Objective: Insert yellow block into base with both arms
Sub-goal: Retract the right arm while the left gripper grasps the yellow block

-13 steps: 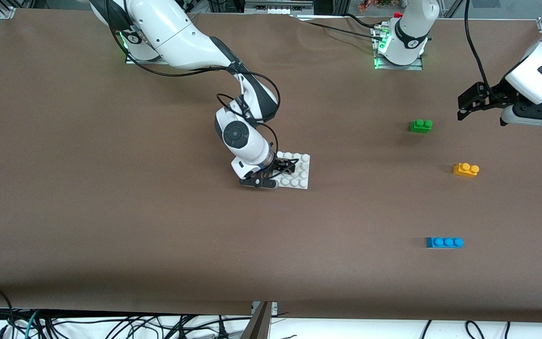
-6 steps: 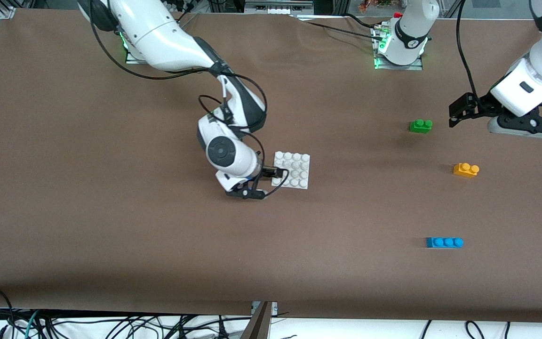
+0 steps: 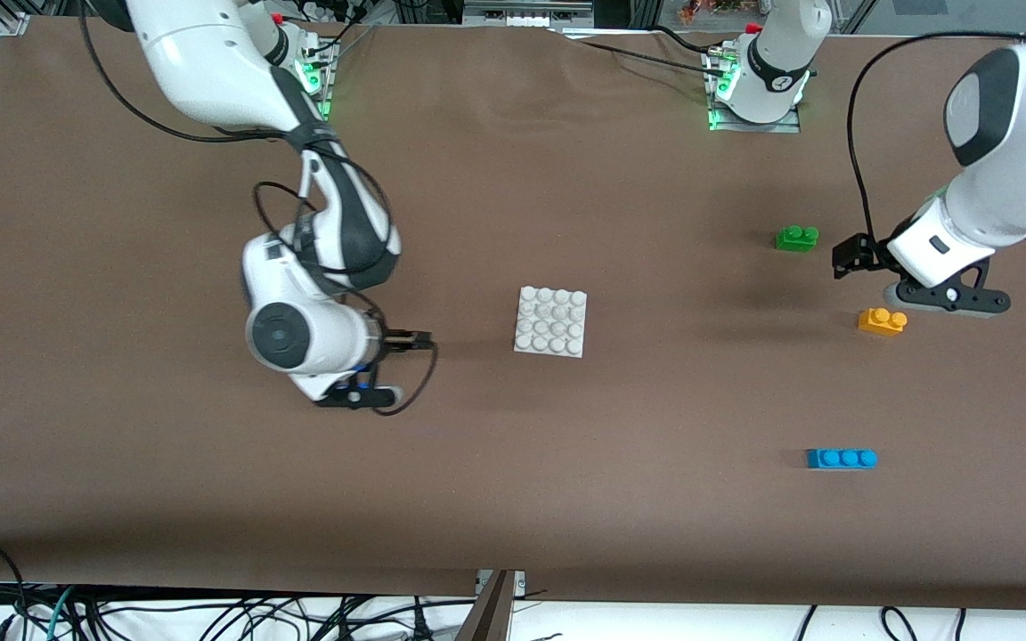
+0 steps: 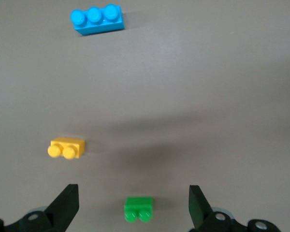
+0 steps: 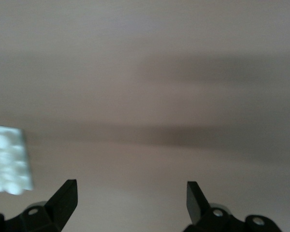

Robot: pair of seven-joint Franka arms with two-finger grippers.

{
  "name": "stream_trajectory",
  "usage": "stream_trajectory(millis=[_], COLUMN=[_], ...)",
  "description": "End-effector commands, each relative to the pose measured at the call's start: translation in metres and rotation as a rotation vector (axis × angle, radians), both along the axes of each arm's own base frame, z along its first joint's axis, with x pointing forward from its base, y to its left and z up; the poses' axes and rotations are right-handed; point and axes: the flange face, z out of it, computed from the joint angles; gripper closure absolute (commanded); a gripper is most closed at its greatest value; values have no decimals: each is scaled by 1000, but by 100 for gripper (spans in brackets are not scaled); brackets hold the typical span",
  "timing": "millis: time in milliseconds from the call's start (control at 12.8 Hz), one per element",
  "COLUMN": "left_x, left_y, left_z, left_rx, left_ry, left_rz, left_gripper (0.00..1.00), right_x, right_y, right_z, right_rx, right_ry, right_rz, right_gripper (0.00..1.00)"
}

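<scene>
Right gripper [image 3: 388, 365] has pulled off the base [image 3: 550, 321], open and empty; left gripper [image 3: 878, 276], open too, drops over the yellow block [image 3: 882, 320] beside the green brick [image 3: 796, 238], probably lining up its pick.

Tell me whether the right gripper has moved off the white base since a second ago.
Yes. The right gripper, open and empty, has pulled away from the base toward the right arm's end of the table.

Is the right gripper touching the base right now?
Apart. The front view shows bare table between the right gripper and the base; the right wrist view shows its open fingers empty, the base off to one edge.
</scene>
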Motion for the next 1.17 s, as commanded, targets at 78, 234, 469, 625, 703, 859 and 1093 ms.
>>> stream_trajectory(millis=[78,234,469,625,703,859,1093], left_x=[4,9,7,4,2,-3,-14], left_y=[55,84,113,127,132,147,155], left_z=[-66,-108,-154,-179,-188,-198,-210], left_rx=[2,-2,-8,-10,-11,-6,-13], left_ry=[24,24,14,12,19,36,65], left_rz=[-115,-141,-219,-230,-225,-202,-209], left_gripper=[0,0,0,0,0,0,0], right_x=[8,13,10,-5,-16,-43,-87], right_y=[-75,-109,-135,-162,-179,-210,-240], right_z=[26,49,91,124,142,184,248], right_rx=[-56,-76,-79,-103,-96,-84,-111], right_ry=[14,-8,-44,-76,-84,-131,-211], right_rz=[-21,-45,-64,-79,-89,-77,-99], right_gripper=[0,0,0,0,0,0,0])
